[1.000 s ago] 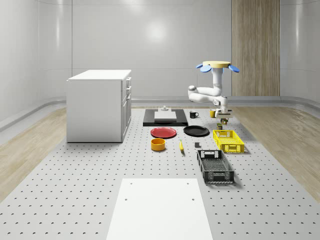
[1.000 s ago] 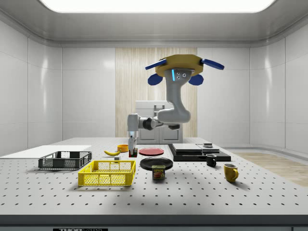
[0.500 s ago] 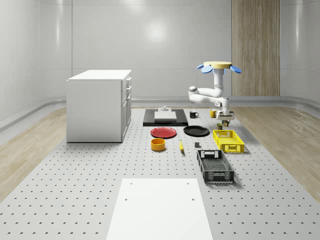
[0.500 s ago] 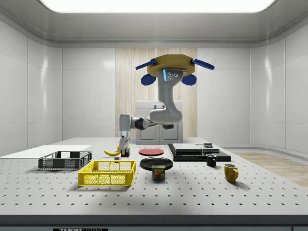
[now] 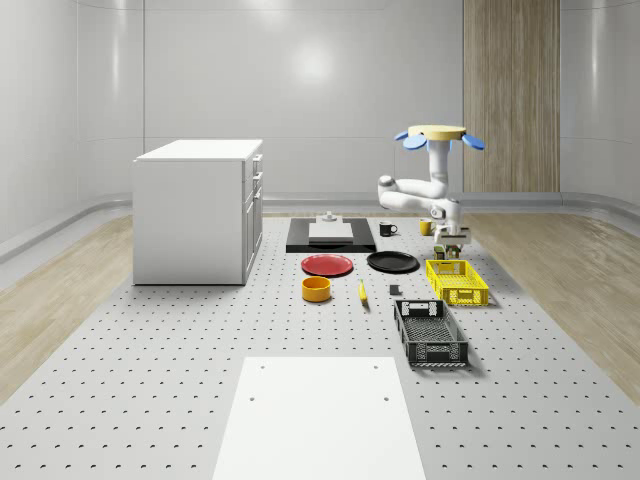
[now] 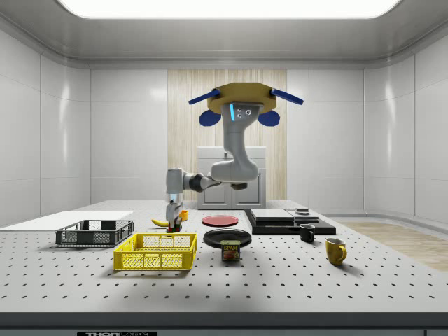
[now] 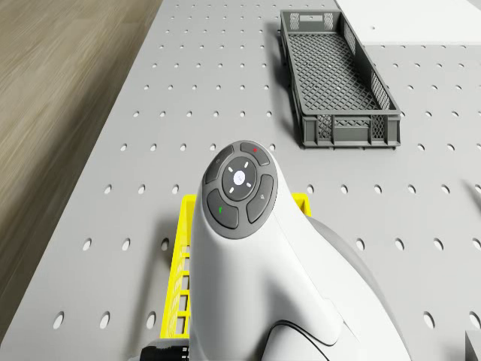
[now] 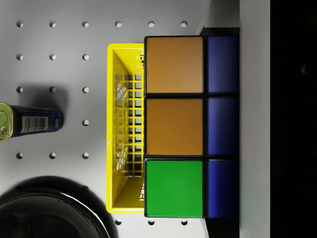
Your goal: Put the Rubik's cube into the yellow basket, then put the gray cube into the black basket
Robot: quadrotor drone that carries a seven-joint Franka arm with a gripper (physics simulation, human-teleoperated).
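Claw (image 6: 172, 225) clamped on the Rubik's cube (image 8: 174, 126), hanging just above the near end of the yellow basket (image 6: 156, 252). Drone (image 6: 241, 102) hovers over the bench (image 6: 280, 280), behind and above the claw, arm bent down. Black basket (image 5: 430, 333) lies empty farther along the bench past the yellow one. Black plate (image 8: 44, 213) and tin can (image 8: 27, 120) sit beside the basket's end below the claw.
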